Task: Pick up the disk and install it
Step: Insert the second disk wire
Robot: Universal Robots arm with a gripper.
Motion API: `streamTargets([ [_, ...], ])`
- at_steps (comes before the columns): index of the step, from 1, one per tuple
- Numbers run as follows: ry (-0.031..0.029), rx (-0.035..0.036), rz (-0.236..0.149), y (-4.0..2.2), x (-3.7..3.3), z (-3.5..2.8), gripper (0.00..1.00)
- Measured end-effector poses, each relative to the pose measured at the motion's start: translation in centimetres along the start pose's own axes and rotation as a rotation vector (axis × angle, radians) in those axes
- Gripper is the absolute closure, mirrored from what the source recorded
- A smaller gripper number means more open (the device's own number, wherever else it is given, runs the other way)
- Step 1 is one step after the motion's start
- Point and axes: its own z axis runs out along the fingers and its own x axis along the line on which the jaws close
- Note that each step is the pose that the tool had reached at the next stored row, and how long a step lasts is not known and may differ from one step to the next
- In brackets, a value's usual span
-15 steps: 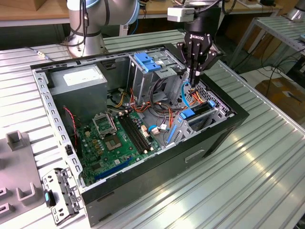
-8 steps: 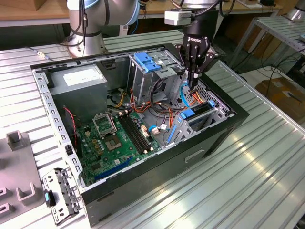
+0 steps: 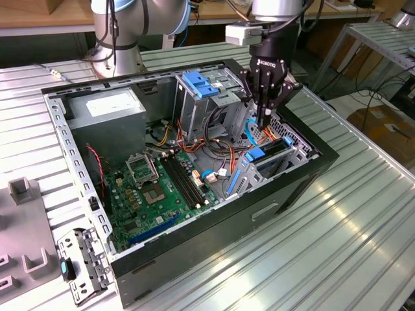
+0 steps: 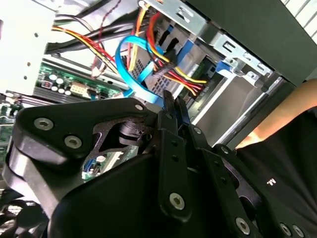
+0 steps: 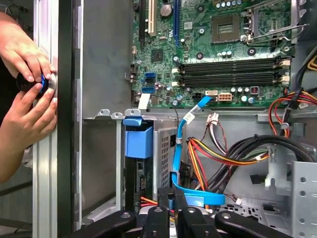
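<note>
Hand: your black robot hand (image 3: pixel 262 121) has its fingers pinched together, and they seem to be holding the blue cable.
Disk: the silver metal hard drive in its blue plastic carrier (image 3: pixel 271 154) stands on edge in the grey metal drive bay (image 3: pixel 295 155).
Direction: it's beside your fingertips, toward the front of the exterior view, and close.
Long axis: runs along the case wall beside it.

A ribbed metal counter (image 3: pixel 363 220) reflects bright light. Behind it runs a wooden bench (image 3: pixel 39 16), with a metal-framed table (image 3: pixel 382 39) at the exterior view's right.
</note>
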Motion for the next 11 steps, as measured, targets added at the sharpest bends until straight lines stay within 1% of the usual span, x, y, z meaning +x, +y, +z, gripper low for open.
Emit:
streamTargets([
  [4, -0.0077, 0.0017, -0.004, 0.02, 0.4, 0.25, 0.84],
  [5, -0.0089, 0.0022, -0.005, 0.03, 0.48, 0.31, 0.84],
  [6, -0.0115, 0.0034, -0.008, 0.11, 0.69, 0.49, 0.84],
  [8, -0.0138, 0.0045, -0.011, 0.18, 0.87, 0.65, 0.84],
  [11, -0.0144, 0.0061, -0.013, 0.26, 1.06, 0.79, 0.84],
])
